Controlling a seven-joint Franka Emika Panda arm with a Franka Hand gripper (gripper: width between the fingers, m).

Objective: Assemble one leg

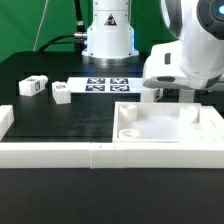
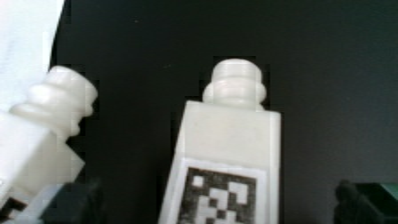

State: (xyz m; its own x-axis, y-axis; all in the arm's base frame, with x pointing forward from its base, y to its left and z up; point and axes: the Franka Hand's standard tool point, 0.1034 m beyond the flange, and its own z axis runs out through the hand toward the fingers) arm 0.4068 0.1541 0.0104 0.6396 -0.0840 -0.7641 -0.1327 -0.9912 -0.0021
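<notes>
**Fingers spread on either side of a tagged leg**

In the wrist view the leg fills the middle of the frame. It is a white post with a ribbed, rounded tip, and its black-and-white square tag faces the camera. The two dark fingers stand spread, one on each side of the leg's tagged end. A strip of black worktop shows between each finger and the leg, so they pinch nothing. A second leg lies just beside the first and slanted to it, its ribbed tip pointing much the same way. A dark gap keeps the two apart.

In the exterior view the white arm leans in from the upper right of the frame, and its lower end hides the fingers and part of the leg between them. Below it, at the lower right, lies the large flat white panel with a raised rim and corner holes. The marker board lies flat in the middle of the frame. At the exterior view's left a third leg and a fourth leg sit near each other, well apart from the arm. A low white wall runs along the front of the worktop
</notes>
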